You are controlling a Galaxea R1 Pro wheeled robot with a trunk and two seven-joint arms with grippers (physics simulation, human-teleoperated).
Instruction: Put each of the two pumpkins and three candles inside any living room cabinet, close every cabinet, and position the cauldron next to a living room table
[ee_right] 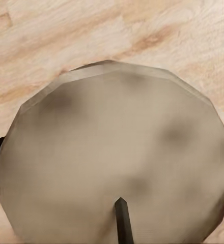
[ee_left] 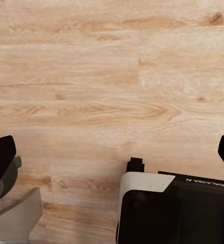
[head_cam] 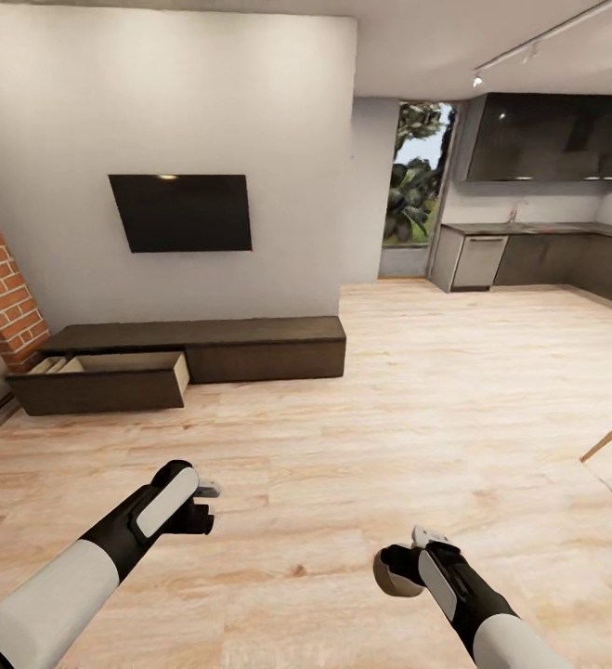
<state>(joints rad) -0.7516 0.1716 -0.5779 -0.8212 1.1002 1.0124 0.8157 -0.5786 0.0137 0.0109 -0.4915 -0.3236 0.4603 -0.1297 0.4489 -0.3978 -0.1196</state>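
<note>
Head view: high, looking forward and down across plank floor (head_cam: 361, 437) toward far cabinet (head_cam: 194, 348). Left wrist view: straight down, near that same floor (ee_left: 112, 76). Right wrist view: pressed against candle (ee_right: 117, 162), floor (ee_right: 51, 46) beyond.

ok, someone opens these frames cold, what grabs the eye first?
Probably the open drawer pulled out at the left end of the long dark cabinet, under the black TV. Then the beige-grey candle held in the right gripper over the plank floor, wick visible in the right wrist view.
</note>
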